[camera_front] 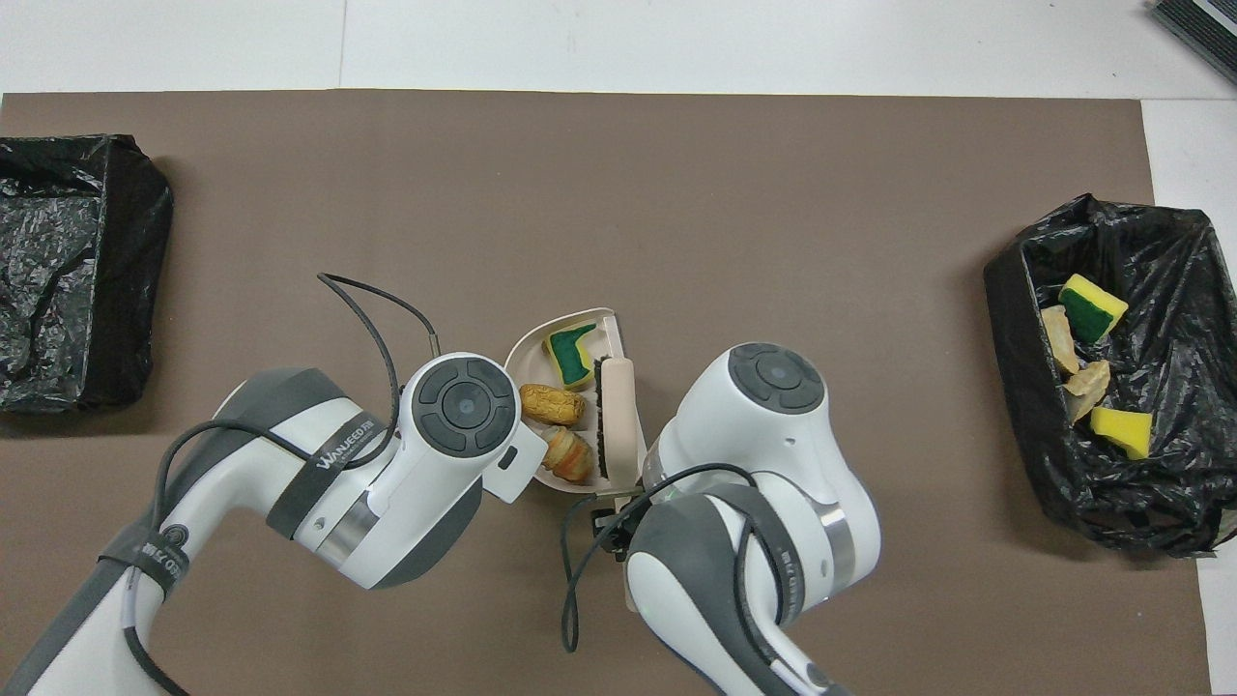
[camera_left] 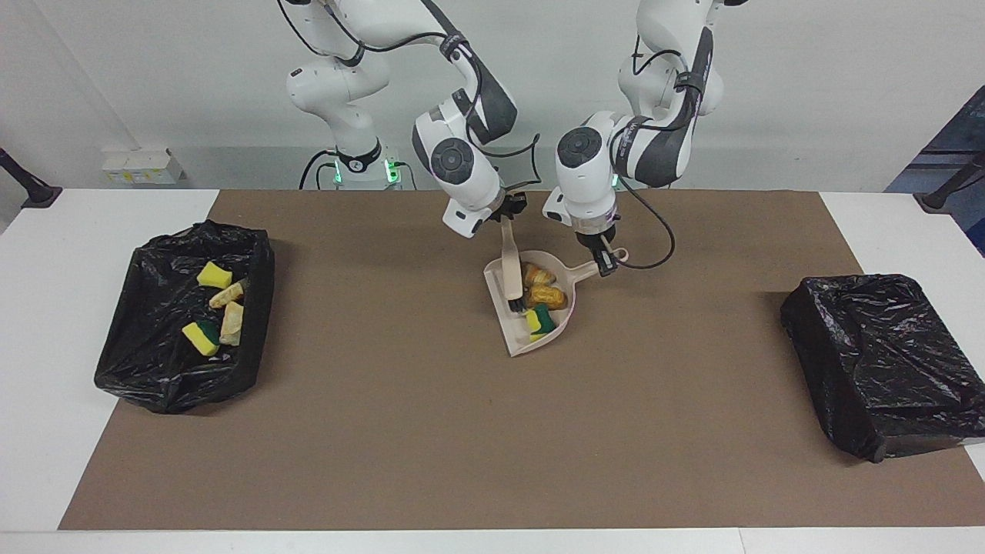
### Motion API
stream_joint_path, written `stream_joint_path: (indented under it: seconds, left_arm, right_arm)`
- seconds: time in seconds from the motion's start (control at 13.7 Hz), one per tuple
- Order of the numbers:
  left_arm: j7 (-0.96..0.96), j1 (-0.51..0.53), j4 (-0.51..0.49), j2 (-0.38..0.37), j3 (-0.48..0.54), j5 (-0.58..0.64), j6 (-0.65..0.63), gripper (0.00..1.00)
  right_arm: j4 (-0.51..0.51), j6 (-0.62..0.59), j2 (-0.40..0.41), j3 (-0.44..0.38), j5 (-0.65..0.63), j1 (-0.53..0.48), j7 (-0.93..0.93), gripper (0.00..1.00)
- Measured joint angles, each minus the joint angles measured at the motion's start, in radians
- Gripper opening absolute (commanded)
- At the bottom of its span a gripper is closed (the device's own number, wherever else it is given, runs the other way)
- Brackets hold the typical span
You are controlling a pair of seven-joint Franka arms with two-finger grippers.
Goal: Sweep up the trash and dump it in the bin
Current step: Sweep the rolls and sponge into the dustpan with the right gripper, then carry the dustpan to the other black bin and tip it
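In the facing view, we are finishing the sweep: three pieces of trash (camera_left: pixel 541 296), two pastry-like lumps and a green-backed sponge, are lying inside the dustpan (camera_left: pixel 517 338), which is resting on the brown mat (camera_left: pixel 477 431) near the middle of the desk. To do this well, we judge the brush (camera_left: pixel 512 281) should be holding the pieces against the pan's back wall while the pan tips up, so nothing slides out on the way to a bin. Our right tool (camera_left: pixel 508 221) is clamped shut on the brush handle, its bristles sitting inside the pan beside the scraps. Our left tool (camera_left: pixel 606 260) is closed on the dustpan handle. Four more scraps are already lying in the open bin (camera_left: pixel 146 369) at the right arm's end of the desk; a second black bin (camera_left: pixel 885 362) is sitting at the left arm's end.

In the overhead view, the brush (camera_front: pixel 617 416) is lying along the pan's open edge, fencing in the sponge and lumps (camera_front: pixel 556 406). Our left tool is hiding under the arm's wrist here.
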Motion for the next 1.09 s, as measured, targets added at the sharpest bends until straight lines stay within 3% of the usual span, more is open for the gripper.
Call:
stream_joint_path:
  seconds: [0.44, 0.73, 0.88, 1.09]
  left_arm:
    - [0.199, 0.105, -0.021, -0.012, 0.001, 0.000, 0.092, 0.00]
    - [0.367, 0.229, -0.020, -0.062, 0.003, -0.019, 0.105, 0.00]
    - [0.486, 0.307, -0.014, -0.079, 0.004, -0.078, 0.107, 0.00]
    - [0.655, 0.437, 0.020, -0.093, 0.007, -0.146, 0.106, 0.00]
  right_arm:
    - [0.080, -0.157, -0.065, -0.004, -0.133, -0.070, 0.000, 0.00]
    - [0.076, -0.185, -0.081, 0.004, -0.149, -0.065, 0.031, 0.00]
    - [0.053, -0.185, -0.092, 0.007, -0.149, -0.022, 0.103, 0.00]
    - [0.004, -0.110, -0.090, 0.016, -0.149, 0.122, 0.269, 0.00]
